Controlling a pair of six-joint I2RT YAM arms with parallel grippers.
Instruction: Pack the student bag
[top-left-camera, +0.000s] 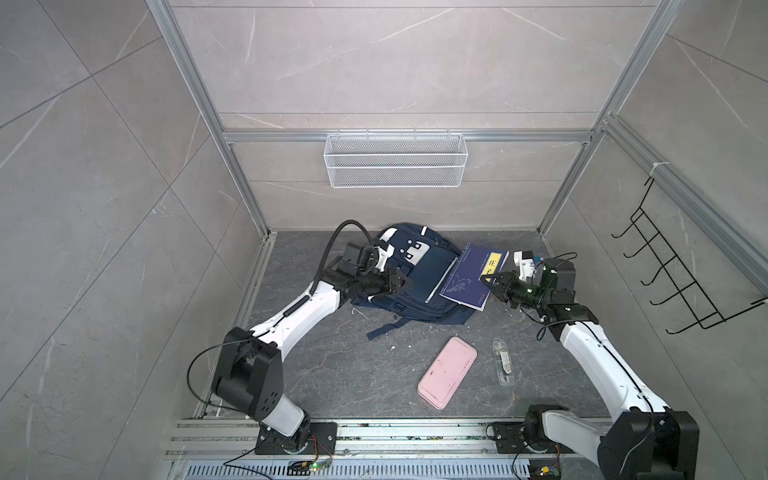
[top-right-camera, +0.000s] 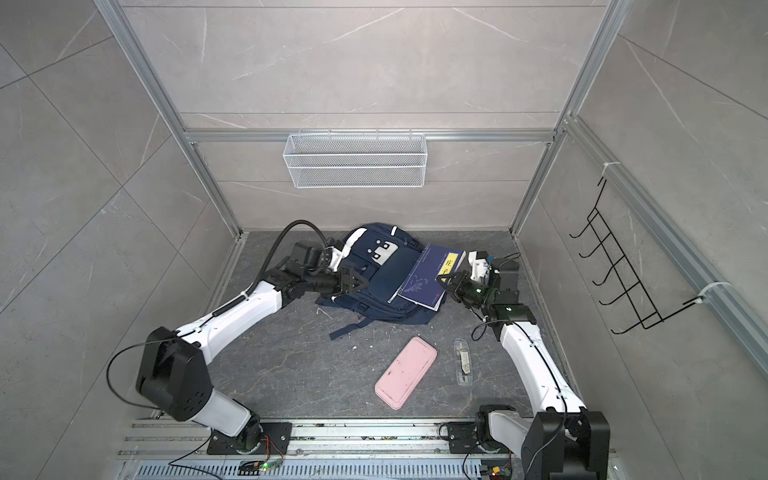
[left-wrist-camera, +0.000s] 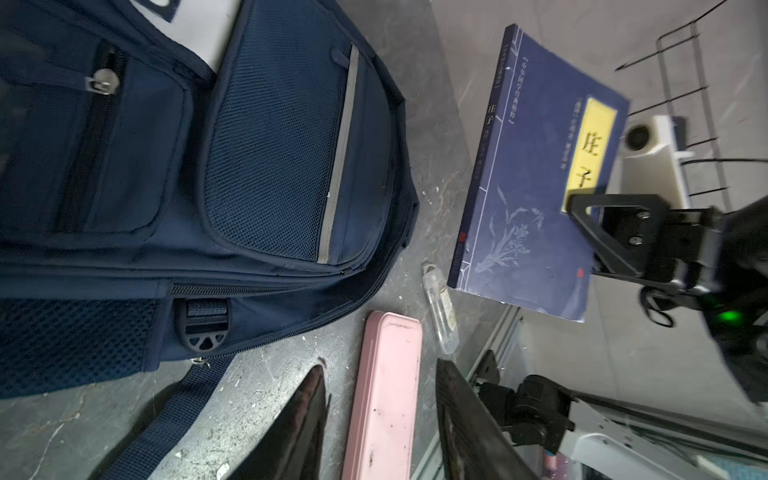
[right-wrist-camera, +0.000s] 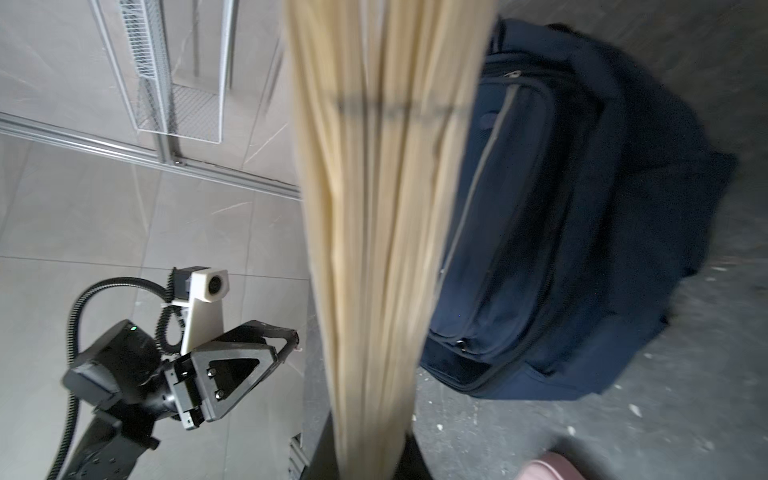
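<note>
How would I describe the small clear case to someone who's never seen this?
Start at the navy student bag on the dark floor, then come toward the arm bases to the pink case. The clear case lies just beside it, toward the right arm: smaller, narrow, see-through.

We see the student bag (top-left-camera: 430, 272) in navy blue, with white patches and a thin silver stripe along its mesh-textured front pocket. The book (top-left-camera: 467, 282) is navy too, with a yellow label bearing black characters, a pale flower drawing and cream page edges. The oblong case (top-left-camera: 446, 372) is pink, the wire basket (top-left-camera: 395, 160) white, and the tabletop (top-left-camera: 332, 374) dark grey with pale veins.
</note>
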